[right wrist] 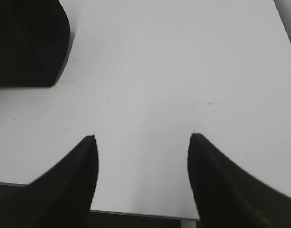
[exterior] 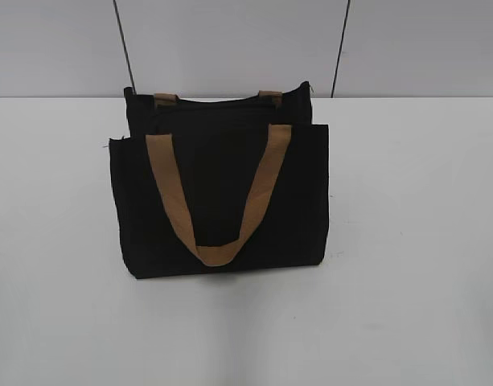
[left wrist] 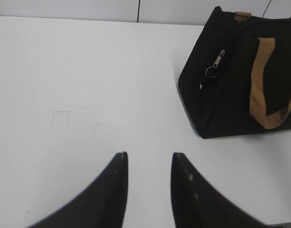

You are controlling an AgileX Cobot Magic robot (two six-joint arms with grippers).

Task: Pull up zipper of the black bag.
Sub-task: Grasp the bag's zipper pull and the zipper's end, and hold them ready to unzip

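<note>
Two tan webbing handles [exterior: 230, 197] mark the black bag [exterior: 222, 193], which stands upright at the centre of the exterior view on the white table [exterior: 415, 241]. No writing or brand can be read on it. In the left wrist view the zipper [left wrist: 216, 64] hangs on the bag's end panel, upper right of the frame, well apart from the left claw [left wrist: 149, 164], whose fingers are moderately parted over bare table. The right claw [right wrist: 141, 140] is spread wide, with the bag's corner at upper left.
</note>
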